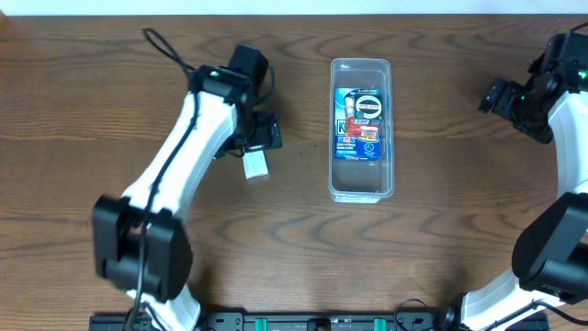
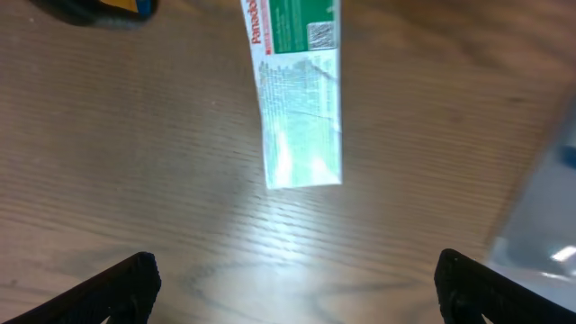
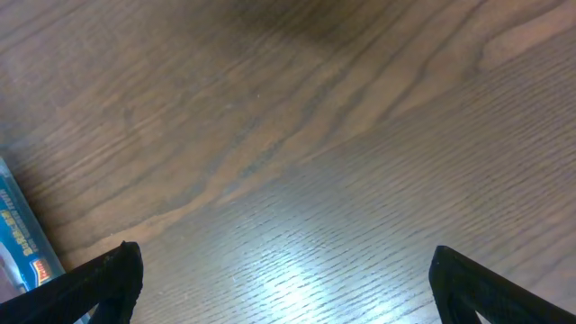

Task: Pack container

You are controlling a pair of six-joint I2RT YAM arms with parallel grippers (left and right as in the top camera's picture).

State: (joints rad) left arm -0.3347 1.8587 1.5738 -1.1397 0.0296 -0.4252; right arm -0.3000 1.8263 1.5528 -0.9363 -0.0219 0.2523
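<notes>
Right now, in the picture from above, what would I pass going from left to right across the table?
White packet → clear container → right tool. The left tool sits over the packet's spot, so I left it out.

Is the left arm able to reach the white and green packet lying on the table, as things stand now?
Probably yes. The left pincer is open close to the packet, and nothing lies between them.
</notes>
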